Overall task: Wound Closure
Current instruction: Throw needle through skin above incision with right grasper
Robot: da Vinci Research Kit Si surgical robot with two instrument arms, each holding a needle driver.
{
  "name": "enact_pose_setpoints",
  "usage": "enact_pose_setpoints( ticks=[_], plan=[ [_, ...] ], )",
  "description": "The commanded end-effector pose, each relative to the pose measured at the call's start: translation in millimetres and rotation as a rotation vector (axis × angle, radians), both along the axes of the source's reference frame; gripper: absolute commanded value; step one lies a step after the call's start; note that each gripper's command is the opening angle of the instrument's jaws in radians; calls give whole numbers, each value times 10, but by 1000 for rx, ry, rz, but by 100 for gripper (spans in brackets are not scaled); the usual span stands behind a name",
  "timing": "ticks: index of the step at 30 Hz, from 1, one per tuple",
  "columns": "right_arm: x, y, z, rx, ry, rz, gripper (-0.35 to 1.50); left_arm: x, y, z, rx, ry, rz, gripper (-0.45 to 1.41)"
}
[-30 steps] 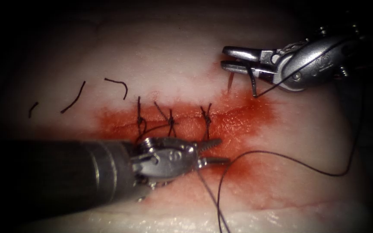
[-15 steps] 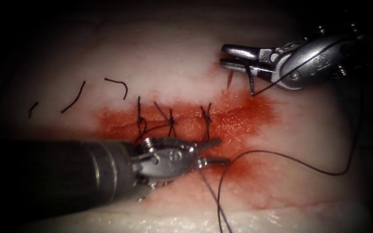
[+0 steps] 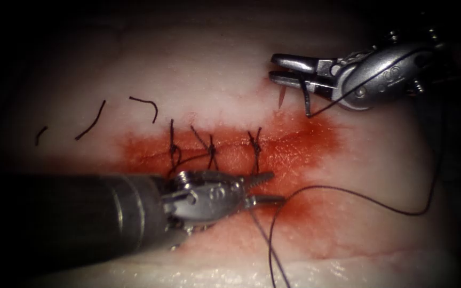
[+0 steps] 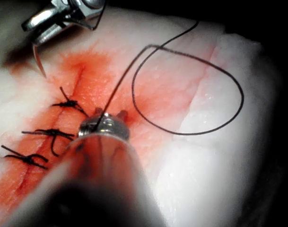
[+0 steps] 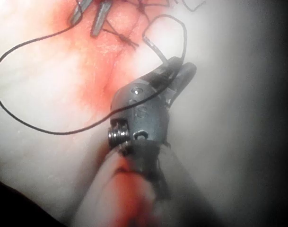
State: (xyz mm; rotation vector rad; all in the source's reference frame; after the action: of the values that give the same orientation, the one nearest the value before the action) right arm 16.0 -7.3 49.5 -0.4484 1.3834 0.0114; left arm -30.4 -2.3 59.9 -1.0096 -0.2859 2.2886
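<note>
My right tool [image 3: 273, 68] hovers over the tissue [image 3: 214, 69] above the cut's right end, shut on the curved needle [image 3: 282, 99]. The needle is out of the tissue; its point and its thread end both hang below the jaws. The left wrist view shows the needle [image 4: 38, 59] under that tool [image 4: 47, 21]. My left tool [image 3: 276, 186] lies below the cut [image 3: 289, 140], open, holding nothing. The thread [image 3: 358, 198] runs from the needle in a wide loop and passes close by the left tool's lower jaw. Three tied stitches [image 3: 211, 149] cross the cut.
Three cut ends of thread [image 3: 90, 121] lie on the pale tissue at the left. Red fluid [image 3: 305, 144] stains the tissue around the cut. The tissue's front edge [image 3: 348, 261] runs behind the left shaft [image 3: 70, 218].
The right tool has moved slightly up and to the left with the needle. The left tool has stayed in place.
</note>
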Motion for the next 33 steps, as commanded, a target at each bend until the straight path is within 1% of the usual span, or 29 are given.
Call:
enact_pose_setpoints(
  ticks=[1,8,15,23,27,33],
  plan=[
    [7,-4,10,-5,-1,-5,-35,-5,-1,4,1,0,0,9],
    [5,-28,25,-50,-36,-28,-35,-6,-1,1,5,-3,1,9],
    [-3,-40,39,-79,-45,-27,-35,-2,-1,0,6,-6,4,9],
    [3,-61,54,-101,-78,-60,-35,0,2,-2,10,-8,4,10],
    [7,-72,62,-88,-77,-86,-35,0,3,-1,10,-8,4,10],
    [12,-80,66,-66,-91,-103,-35,0,3,-1,10,-8,4,14]
  ],
)
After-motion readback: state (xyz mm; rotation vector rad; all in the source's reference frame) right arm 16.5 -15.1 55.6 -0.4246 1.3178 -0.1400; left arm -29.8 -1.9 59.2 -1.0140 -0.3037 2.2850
